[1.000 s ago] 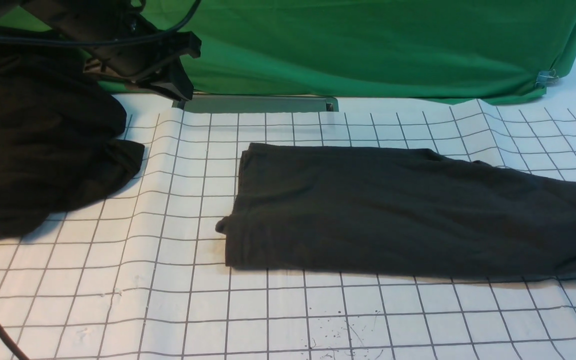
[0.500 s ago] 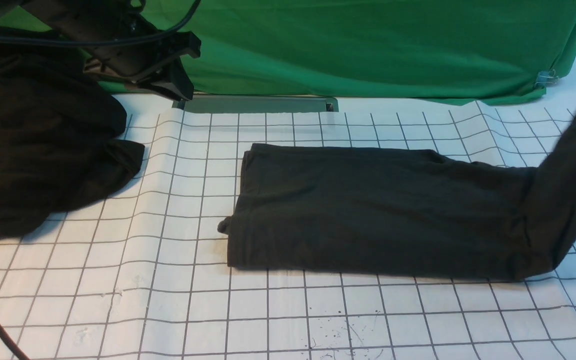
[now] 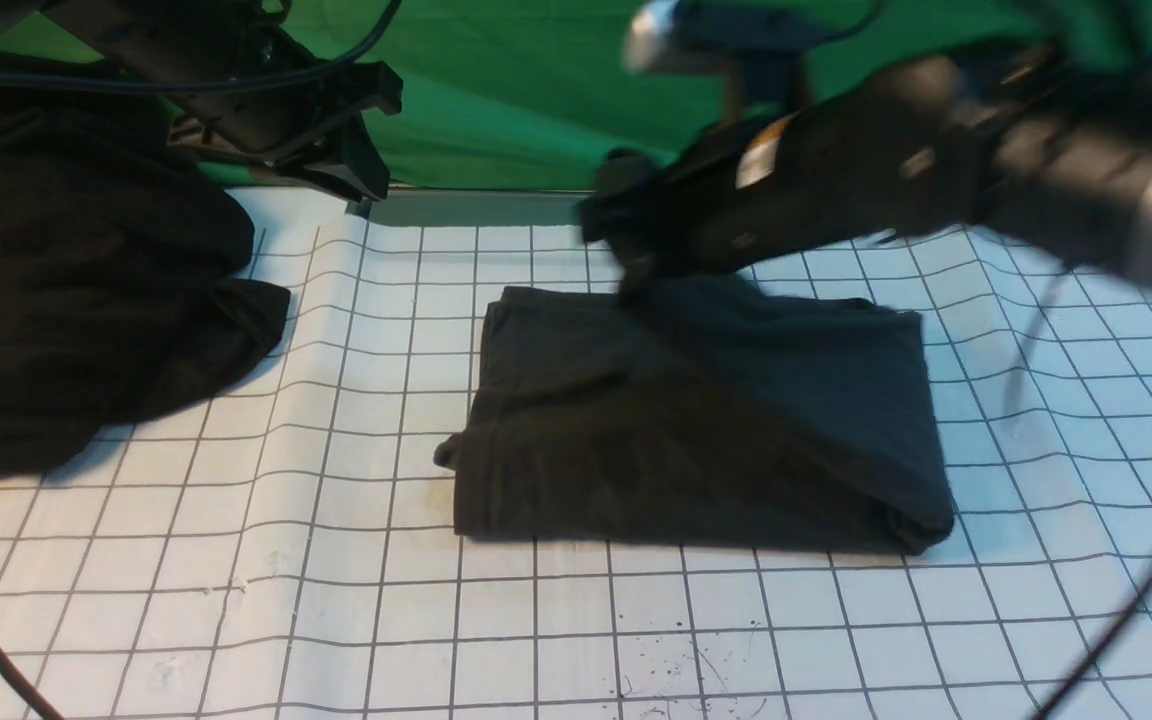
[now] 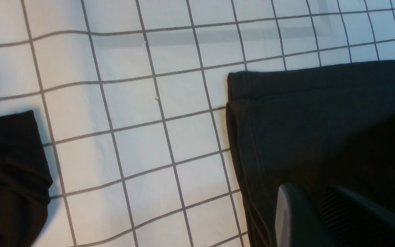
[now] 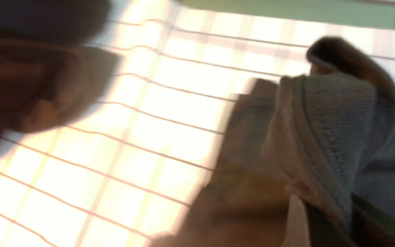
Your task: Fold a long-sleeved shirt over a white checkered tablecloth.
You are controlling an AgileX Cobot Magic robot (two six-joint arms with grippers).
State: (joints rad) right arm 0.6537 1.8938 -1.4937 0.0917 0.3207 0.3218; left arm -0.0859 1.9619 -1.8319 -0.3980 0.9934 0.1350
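A second ago the long-sleeved shirt (image 3: 696,430) lay as one long band running off the right side of the front view. Since then the right arm has swung in and carried that right-hand end up and over toward the left, so the band is now doubled into a shorter, thicker block. The block sits near the middle of the white checkered tablecloth (image 3: 576,640), with its new crease on the right. The right gripper (image 3: 631,265) hangs high over the block's far edge. The blurred right wrist view shows a ribbed hem bunched against its fingers, so it appears to be pinching the top layer still, though the blur leaves that unsure. The left gripper (image 3: 386,143) has not moved from above the far left of the cloth, its jaws a little apart and empty. It is beside the black heap of cloth (image 3: 86,300) and in front of the green cloth (image 3: 736,100). I judge the folding nearly done: the lengthwise narrowing and this crosswise fold are both in place. What remains is to let go of the hem, draw the arm clear, and perhaps square the top layer, which lies a little skewed and short of the left edge. The print is not visible.
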